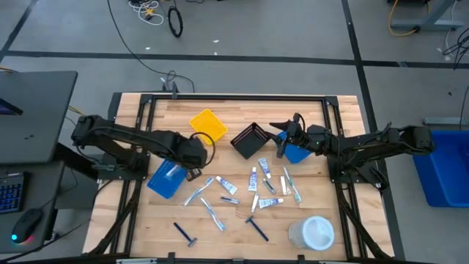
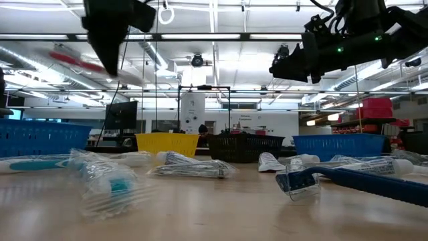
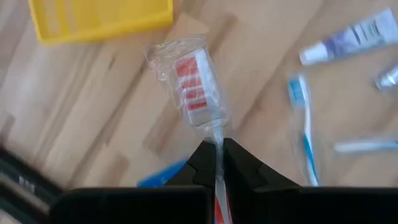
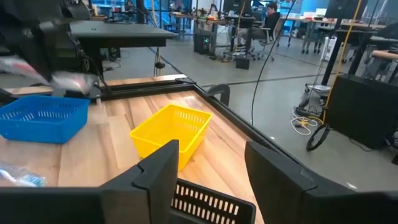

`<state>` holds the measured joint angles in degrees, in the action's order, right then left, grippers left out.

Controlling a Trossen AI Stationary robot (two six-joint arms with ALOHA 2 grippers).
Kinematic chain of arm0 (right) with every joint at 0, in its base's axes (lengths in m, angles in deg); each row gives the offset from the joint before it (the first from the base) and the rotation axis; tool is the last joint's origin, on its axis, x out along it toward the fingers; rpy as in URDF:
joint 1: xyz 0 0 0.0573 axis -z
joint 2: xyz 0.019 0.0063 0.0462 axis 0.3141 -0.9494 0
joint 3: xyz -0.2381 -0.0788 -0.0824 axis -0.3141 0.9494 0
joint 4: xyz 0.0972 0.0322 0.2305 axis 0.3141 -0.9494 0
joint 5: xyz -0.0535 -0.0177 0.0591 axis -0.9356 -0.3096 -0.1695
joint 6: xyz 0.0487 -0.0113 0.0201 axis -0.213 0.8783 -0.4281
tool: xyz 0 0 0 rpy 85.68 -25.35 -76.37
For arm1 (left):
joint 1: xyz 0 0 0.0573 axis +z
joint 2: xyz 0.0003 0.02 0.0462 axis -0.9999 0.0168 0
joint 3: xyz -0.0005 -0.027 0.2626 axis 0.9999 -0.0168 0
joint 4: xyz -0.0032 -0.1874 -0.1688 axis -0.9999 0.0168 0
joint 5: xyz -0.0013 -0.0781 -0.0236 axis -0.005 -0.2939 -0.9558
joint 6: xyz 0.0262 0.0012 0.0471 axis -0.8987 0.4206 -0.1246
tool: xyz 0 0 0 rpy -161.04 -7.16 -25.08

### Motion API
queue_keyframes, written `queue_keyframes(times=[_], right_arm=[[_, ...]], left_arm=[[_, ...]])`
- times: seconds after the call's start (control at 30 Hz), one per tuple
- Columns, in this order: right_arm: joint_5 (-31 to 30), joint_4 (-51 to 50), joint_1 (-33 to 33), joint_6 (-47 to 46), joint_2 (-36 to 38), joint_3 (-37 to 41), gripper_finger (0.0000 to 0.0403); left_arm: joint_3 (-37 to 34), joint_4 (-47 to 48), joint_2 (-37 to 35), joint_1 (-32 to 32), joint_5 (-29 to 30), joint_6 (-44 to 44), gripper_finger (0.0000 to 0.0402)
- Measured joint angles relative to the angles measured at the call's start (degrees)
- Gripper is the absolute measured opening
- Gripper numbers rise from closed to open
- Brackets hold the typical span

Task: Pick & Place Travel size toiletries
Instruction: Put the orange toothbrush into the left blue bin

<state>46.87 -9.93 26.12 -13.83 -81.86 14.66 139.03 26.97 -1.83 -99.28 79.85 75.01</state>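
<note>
My left gripper (image 3: 214, 149) is shut on a toothbrush in a clear wrapper, its red-and-white head (image 3: 193, 84) sticking out ahead of the fingers above the wood. In the high view this gripper (image 1: 196, 163) hovers between the left blue bin (image 1: 167, 178) and the yellow bin (image 1: 207, 123). My right gripper (image 4: 208, 155) is open and empty, up over the black bin (image 1: 253, 139). White-and-blue tubes (image 1: 265, 169), wrapped toothbrushes (image 1: 212, 213) and dark blue razors (image 1: 256, 227) lie flat across the table's middle and near side. My left gripper pinches the wrapped toothbrush by its handle (image 3: 217, 163) between the two fingers, wrapper and handle together. The brush runs along the fingers and its head points away from them. It is lifted clear of the table; the low view shows it as a red blur (image 2: 77, 61) beside the gripper.
A second blue bin (image 1: 295, 152) sits under my right arm beside the black bin. A round white tub (image 1: 315, 233) stands near the table's near right corner. Bare wood shows along the table's near left edge.
</note>
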Motion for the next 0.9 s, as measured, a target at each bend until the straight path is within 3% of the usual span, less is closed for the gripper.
queue_keyframes(times=[0.2, 0.43, 0.73, 0.9], right_arm=[[0.0, 0.0, 0.0, 0.0, -0.1, 0.0, 0.0179], [0.0, 0.0, 0.0, 0.0, -0.1, 0.0, 0.0182], [0.0, 0.4, 0.0, 0.0, -0.1, 0.0, 0.0205], [0.0, 0.5, 0.0, 0.0, -0.1, 0.0, 0.0211]], left_arm=[[-0.9, 8.5, -5.1, -4.2, -3.2, 8.4, 0.0016], [-12.5, 4.3, -12.1, -8.5, -4.0, 17.4, 0.0014], [-30.6, -16.9, -13.7, -8.3, -9.4, 17.5, 0.0017], [-35.1, -26.7, -11.7, -8.3, -9.8, 17.1, 0.0036]])
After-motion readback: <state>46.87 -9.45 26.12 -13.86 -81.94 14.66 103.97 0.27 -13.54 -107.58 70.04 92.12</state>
